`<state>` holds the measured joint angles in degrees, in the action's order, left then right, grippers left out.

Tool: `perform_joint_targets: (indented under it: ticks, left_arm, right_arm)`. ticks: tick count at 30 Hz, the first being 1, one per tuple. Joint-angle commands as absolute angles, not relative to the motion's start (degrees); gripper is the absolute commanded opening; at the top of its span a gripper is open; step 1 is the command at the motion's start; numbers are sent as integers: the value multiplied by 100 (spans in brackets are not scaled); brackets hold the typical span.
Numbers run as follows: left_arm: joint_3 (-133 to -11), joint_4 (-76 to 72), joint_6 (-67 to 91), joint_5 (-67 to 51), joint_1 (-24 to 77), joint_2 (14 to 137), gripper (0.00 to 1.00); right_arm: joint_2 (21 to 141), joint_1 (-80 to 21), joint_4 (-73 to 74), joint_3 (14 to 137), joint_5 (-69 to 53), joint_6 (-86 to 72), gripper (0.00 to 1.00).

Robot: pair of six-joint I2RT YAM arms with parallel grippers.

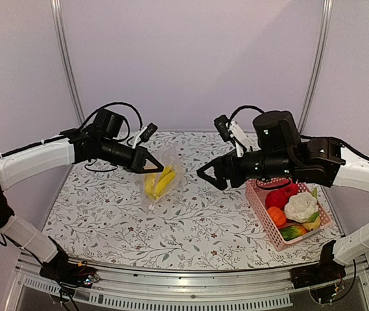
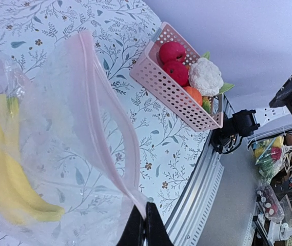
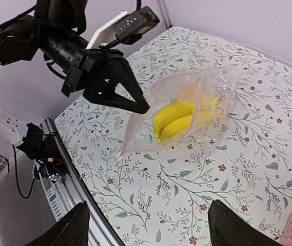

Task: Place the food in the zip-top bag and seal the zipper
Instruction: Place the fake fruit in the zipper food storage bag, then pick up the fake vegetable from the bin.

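My left end effector [image 1: 150, 166] is clamped shut on the zipper [image 2: 102, 128], pinching the bag [image 1: 161, 178] by its mouth edge and holding that edge up off the tabletop [image 1: 106, 214]. The bag hangs and slumps around the middle, slightly toward the left edge. A bunch of bananas is inside it, so I judge the task barely begun. The mouth looks unsealed to me, and I cannot find the slider.

My right end effector [image 1: 211, 175] hovers just right of the bag with its jaws spread wide and nothing in them.

The basket [image 1: 260, 206] sits along the right edge, toward the near right corner. It holds the red fruits [image 1: 280, 196], the cauliflower [image 1: 301, 206], an orange piece [image 1: 277, 217] and a green one [image 1: 292, 231]. All of these are yet to be bagged, and then the zipper closed.

For room, bare tabletop lies between bag and basket and along the near edge. The basket is close to the right edge, so I'd lift pieces straight up.
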<state>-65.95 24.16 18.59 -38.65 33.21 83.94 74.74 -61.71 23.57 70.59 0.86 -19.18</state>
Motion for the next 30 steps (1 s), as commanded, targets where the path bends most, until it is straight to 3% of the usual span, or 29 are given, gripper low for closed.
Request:
perform_joint_targets:
  ticks: [1,9,17,30]
  left_arm:
    - [-6723,2543,1726,-3708,3252,8342,0]
    - [-6724,2542,1727,-3744,3253,8352,0]
    - [-6732,2561,1730,-3753,3252,8325,0]
    - [-6724,2566,1747,-3812,3260,8315,0]
  right_arm:
    - [7289,-5917,3505,6918,1455,-2280,80]
    - [7188,-5267,4842,6689,2807,-3185,85]
    - [6988,-4163,5850,6116,3330,-4227,99]
    - [6620,-3039,6132,5240,3430,-4905,99]
